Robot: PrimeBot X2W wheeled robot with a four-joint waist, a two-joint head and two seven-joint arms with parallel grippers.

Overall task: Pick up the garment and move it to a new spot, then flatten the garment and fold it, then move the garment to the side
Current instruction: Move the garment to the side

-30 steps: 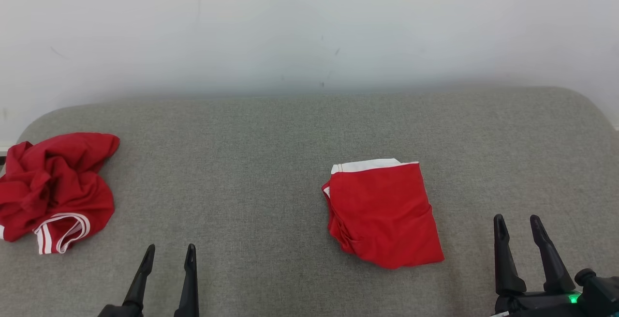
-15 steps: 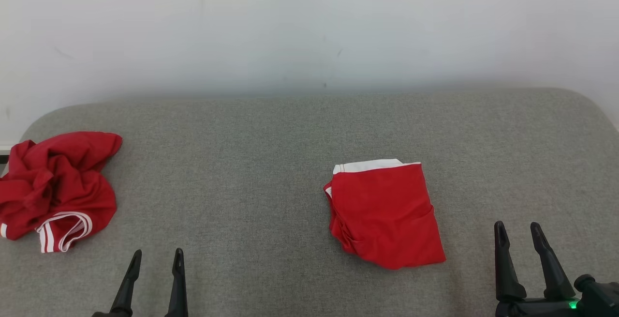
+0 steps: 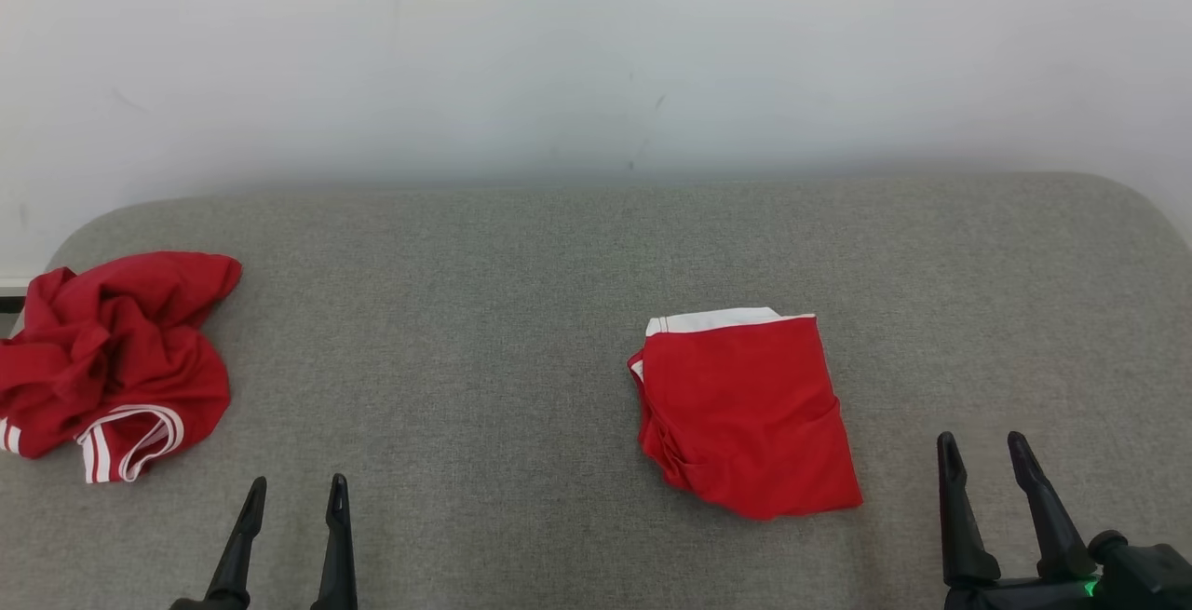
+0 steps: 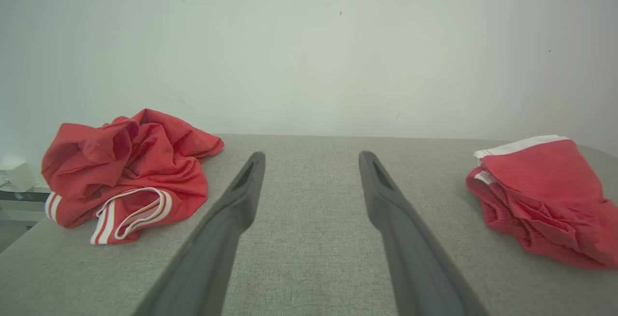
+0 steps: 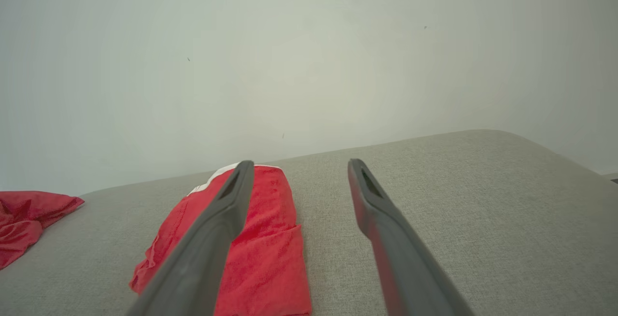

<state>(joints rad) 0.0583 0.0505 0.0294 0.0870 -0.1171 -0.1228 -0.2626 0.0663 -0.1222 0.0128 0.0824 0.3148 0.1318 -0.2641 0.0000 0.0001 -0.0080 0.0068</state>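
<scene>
on the grey cushion (image 3: 521,312) lies a folded, white-banded red garment (image 3: 745,414).

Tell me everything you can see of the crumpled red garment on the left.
The crumpled garment is red, of soft, thin-looking cloth, bunched in a loose heap with many folds. One opening with a white-striped hem faces the front. It rests at the left end of the grey cushion; nothing else is seen touching it.

Red folded garment (image 3: 750,414) (white waistband), red crumpled garment (image 3: 107,359) with white stripes, grey couch (image 3: 466,331)
</scene>
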